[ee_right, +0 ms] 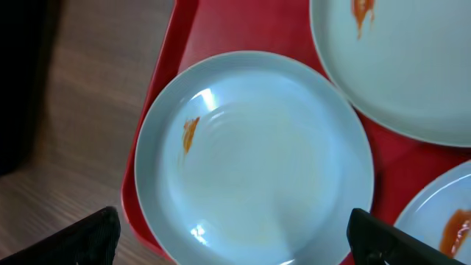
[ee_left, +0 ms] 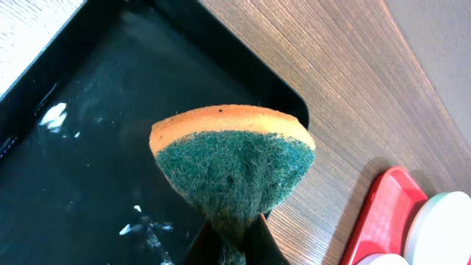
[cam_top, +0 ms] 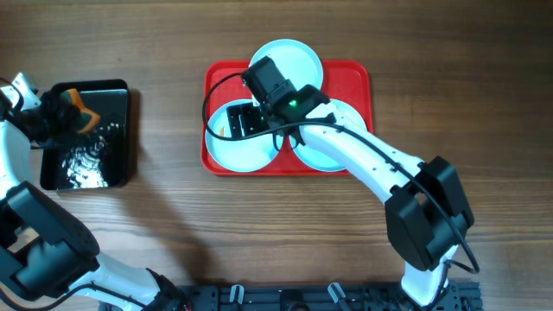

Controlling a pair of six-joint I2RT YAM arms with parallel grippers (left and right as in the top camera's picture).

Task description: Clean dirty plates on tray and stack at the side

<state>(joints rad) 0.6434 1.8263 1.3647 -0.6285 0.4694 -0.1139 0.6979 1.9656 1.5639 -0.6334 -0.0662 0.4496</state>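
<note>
The right arm's fingers show as two black tips at the bottom corners of the wrist view. They are spread wide, hanging over a round pale aqua-white plate with a raised light-blue rim, and I cannot tell whether they touch it. This plate lies in the left front part of the large red rectangular plastic tray and carries a small orange smear near its left side. A second plate of the same kind sits at the tray's far edge, and a third lies to the right, partly under the right arm. Both of these are smeared orange too. All three plates lie close together on the tray.

The tray rests near the middle of the brown wood-grain counter. Well to its left stands a smaller black rectangular tray, wet, with white flecks. Over it the left arm's fingers pinch an orange sponge with a green scouring face, which bulges above their grip.
</note>
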